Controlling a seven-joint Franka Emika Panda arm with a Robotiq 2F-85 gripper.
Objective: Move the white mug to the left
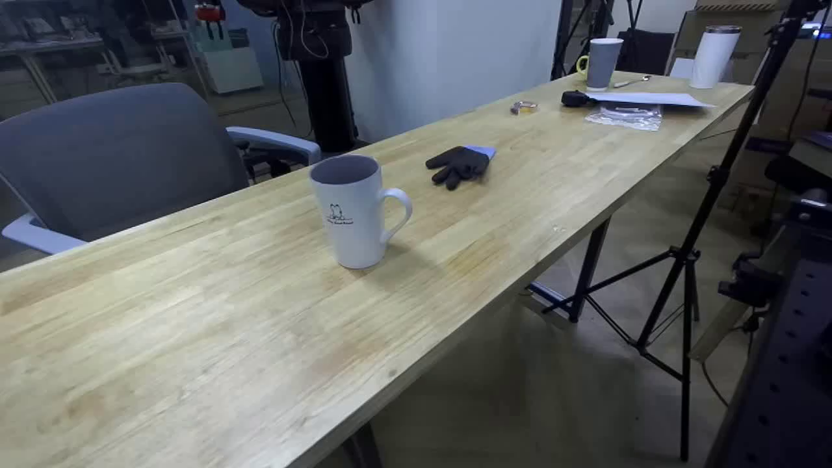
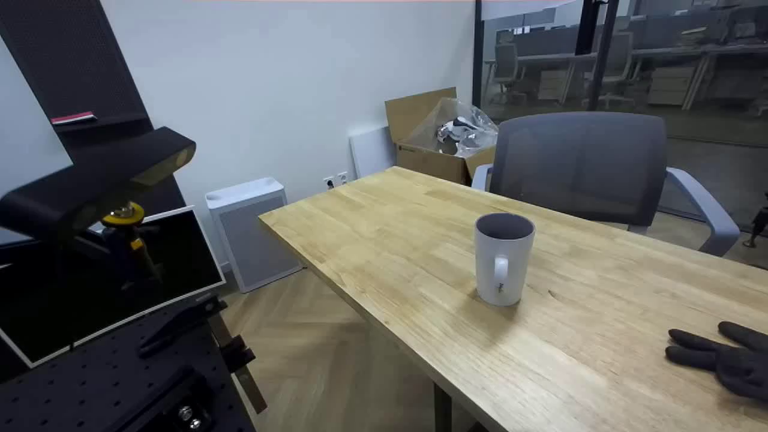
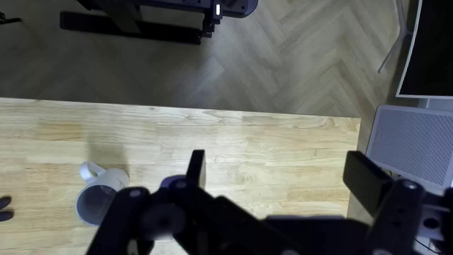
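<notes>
Plainly parted jaws, white mug (image 1: 354, 224) upright on the wooden surface (image 1: 214, 338)

In an exterior view we find the mug standing on the pale wood, its loop handle pointing to the right of the picture and a small dark drawing with lettering on its wall. The inside is bluish-grey. Beyond it, well apart, we see a black glove (image 1: 458, 164) with a blue cuff. Toward the far end we make out a small wrapped item (image 1: 524, 108), a white sheet (image 1: 650, 99) beside a clear plastic bag (image 1: 627, 118), a spoon (image 1: 632, 82), a grey cup (image 1: 603, 65) and a white tumbler (image 1: 715, 58). A grey office chair (image 1: 123, 156) stands along a long edge, with a black tripod (image 1: 686, 255) on the opposite side.

In an exterior view the mug (image 2: 516, 258) has its handle turned to the camera, and we catch the glove at the right edge. A cardboard box (image 2: 427, 161) holding clear plastic stands just past the surface, and a white unit (image 2: 258, 240) with a grey front is on the floor (image 2: 312, 372).

In the wrist view we look down past the jaws, which are released and stand wide apart, bare wood showing between them. We place the mug to their left, outside the gap, their dark rear parts covering a bit of it. Part of the glove shows at the left edge.
</notes>
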